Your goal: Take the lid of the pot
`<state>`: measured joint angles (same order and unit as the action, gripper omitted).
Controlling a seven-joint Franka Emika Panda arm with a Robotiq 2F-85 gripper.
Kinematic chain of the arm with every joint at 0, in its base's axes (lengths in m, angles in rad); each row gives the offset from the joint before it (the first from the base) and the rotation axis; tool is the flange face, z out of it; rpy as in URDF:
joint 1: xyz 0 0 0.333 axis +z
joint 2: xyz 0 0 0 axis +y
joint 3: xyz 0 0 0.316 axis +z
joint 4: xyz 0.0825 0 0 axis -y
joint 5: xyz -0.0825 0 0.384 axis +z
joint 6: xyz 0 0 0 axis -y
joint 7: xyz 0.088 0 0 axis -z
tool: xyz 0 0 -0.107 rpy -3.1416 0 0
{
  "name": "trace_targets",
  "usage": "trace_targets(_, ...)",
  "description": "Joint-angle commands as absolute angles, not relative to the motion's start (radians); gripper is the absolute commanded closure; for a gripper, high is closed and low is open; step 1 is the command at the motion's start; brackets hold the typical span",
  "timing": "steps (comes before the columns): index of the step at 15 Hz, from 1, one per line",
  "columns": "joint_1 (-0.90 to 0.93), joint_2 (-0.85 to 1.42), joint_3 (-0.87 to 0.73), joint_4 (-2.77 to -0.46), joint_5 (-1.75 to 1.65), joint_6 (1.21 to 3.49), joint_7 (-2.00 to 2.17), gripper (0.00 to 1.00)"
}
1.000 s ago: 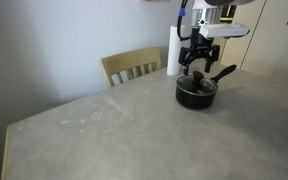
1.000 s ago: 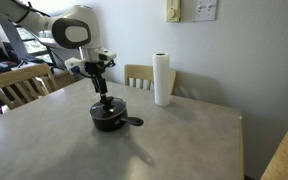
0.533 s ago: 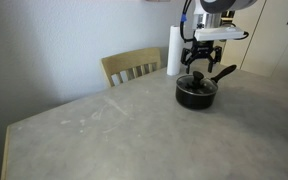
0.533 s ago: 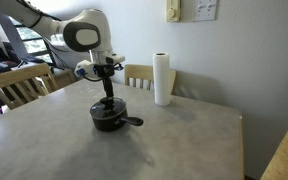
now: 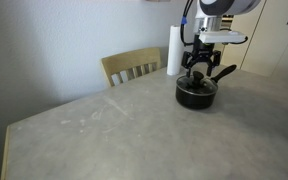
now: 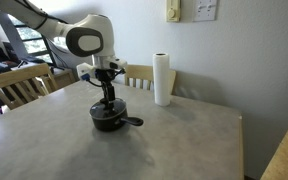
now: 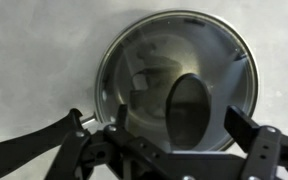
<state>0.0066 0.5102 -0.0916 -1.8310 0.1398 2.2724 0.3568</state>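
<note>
Grey table (image 5: 94, 130), a wooden chair (image 5: 132, 66) behind it, carries the black pot (image 5: 196, 96) well in from every edge, with the glass lid (image 7: 144, 60) seated on top. The claw (image 5: 200, 70) hangs directly above, its fingers (image 7: 266, 152) spread apart and holding nothing. In the wrist view the lid's black knob (image 7: 191, 110) lies at 12 o'clock from the claw, so a straight drop looks right. The pot's handle (image 7: 29, 143) runs toward 8 o'clock, clear of the grasp. A paper towel roll (image 6: 162, 80) stands at 2 o'clock of the pot, apart from it.
</note>
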Motion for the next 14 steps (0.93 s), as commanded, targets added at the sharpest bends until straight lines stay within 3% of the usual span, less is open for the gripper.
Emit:
trace_targets(1, -0.023, 0.526, -0.063, -1.806, 0.159, 2.235, 0.276, 0.34)
trace_targets(9, -0.026, 0.510, -0.048, -1.795, 0.148, 2.175, 0.165, 0.85)
trace_targets(14, -0.014, 0.474, -0.058, -1.810, 0.109, 2.128, 0.135, 0.85)
